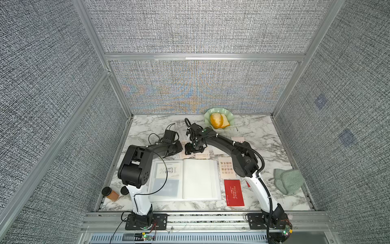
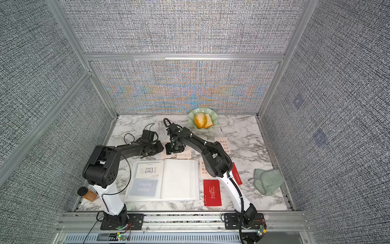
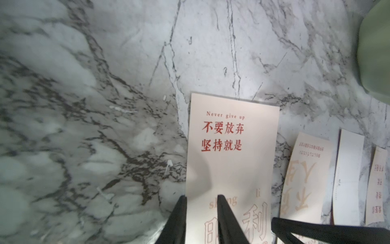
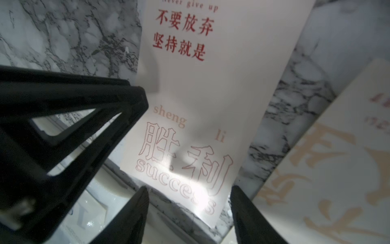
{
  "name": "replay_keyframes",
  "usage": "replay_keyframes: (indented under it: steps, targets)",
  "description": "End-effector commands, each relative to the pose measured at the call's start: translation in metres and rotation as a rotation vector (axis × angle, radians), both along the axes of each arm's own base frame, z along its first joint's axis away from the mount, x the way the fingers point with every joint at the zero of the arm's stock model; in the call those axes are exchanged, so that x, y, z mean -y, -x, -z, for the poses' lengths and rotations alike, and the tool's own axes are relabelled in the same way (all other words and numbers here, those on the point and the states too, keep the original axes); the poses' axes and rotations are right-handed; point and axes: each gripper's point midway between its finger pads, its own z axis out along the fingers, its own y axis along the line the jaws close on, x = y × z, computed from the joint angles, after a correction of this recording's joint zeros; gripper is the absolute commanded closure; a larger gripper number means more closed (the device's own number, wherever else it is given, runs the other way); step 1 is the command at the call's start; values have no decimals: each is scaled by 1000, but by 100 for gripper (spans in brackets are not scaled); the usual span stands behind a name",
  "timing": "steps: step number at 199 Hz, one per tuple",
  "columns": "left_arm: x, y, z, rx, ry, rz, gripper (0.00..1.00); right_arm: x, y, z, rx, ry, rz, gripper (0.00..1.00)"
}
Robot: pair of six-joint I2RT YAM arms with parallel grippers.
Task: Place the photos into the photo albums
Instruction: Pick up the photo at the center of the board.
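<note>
- The left arm rises from its base, folds at a high elbow and runs low and forward, so the left gripper (image 3: pixel 201 196) slants fairly steeply down to the table. The right arm arches over and tips the right gripper (image 4: pixel 190 188) steeply down, almost meeting the left one.
- The left jaws stand a narrow gap apart. One tip is on the face of the cream "Never give up" card (image 3: pixel 232 147) and the other is just off its long edge; no clamp shows.
- The right jaws gape wide and hold nothing, with that card's "success" end lying between them.
- The open album (image 1: pixel 200 179) lies just behind both grippers, toward the arm bases.
- Bare marble table (image 3: pixel 84 105) spreads ahead of the left fingers and to their outer side. On their inner side lie a bowed cream card (image 3: pixel 304 175) and a white card (image 3: pixel 346 179), close together.
- The cards are thin, matte and rectangular. The fingers are black, tapered and trussed. The marble is white with grey veins.
</note>
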Motion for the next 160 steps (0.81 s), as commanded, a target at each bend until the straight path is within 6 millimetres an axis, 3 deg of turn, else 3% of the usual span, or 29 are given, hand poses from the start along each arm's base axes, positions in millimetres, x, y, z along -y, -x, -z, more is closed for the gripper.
replay_keyframes:
  steps: [1,42,114,160]
  targets:
    - [-10,17,17,-80,-56,6,71,-4,1,1,-32,-33,15,36]
    - [-12,19,16,-85,-70,11,71,-3,-1,0,-81,-105,81,36]
    - [-23,31,17,-85,-121,17,71,-2,0,-25,-81,-186,152,33]
    - [-23,35,24,-105,-122,32,70,2,1,-20,-94,-162,182,32]
